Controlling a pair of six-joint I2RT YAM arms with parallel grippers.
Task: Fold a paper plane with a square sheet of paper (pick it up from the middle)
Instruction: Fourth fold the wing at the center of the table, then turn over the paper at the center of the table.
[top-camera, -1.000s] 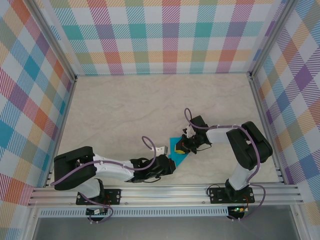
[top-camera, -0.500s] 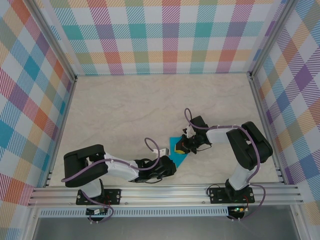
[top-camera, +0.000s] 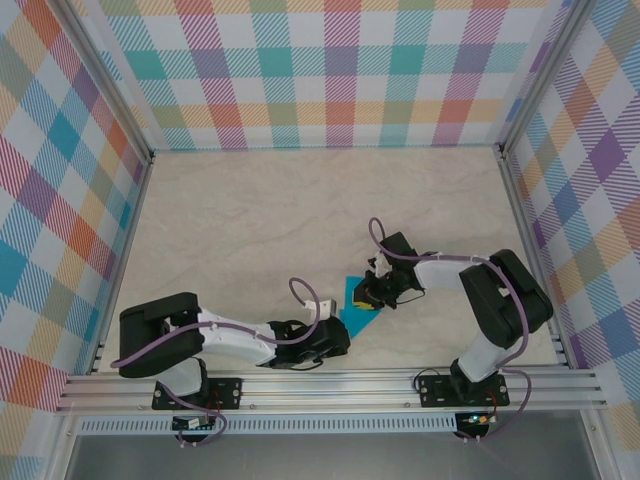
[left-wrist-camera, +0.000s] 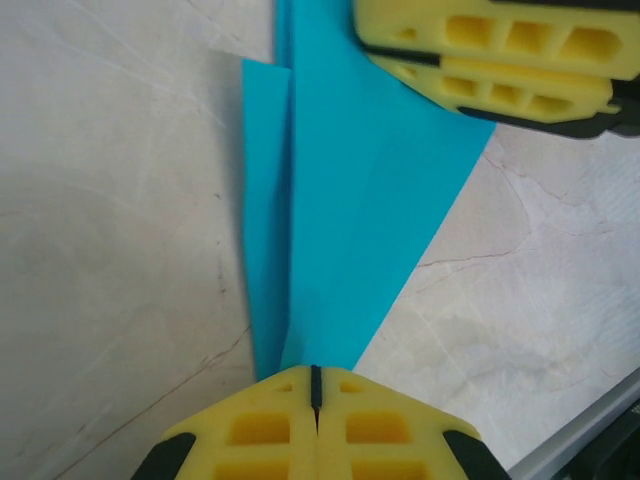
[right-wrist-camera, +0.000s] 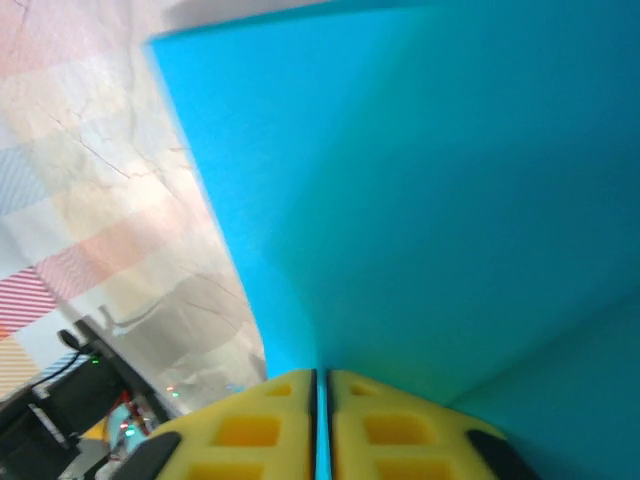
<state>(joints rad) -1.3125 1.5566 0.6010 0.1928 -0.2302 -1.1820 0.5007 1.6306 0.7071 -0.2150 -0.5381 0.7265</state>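
On the left, the left gripper (left-wrist-camera: 315, 385) had its two yellow fingers shut tight together. The thin, pointy end of the paper (left-wrist-camera: 350, 200) ran right up to them. I could not tell if the tip was pinched between them or just touching. I think it sat there to hold the point down so the paper would not slide.

In the middle, the blue paper lay flat on the table (left-wrist-camera: 120, 250), between the two grippers. It was already partly folded, with a long crease and one flap lying over another. It was pointed at one end and wide at the other.

On the right, the right gripper (left-wrist-camera: 490, 60) was open just a crack at the wide part of the paper. A thin blue line showed between its fingers. It probably held that side so a fold could be made.
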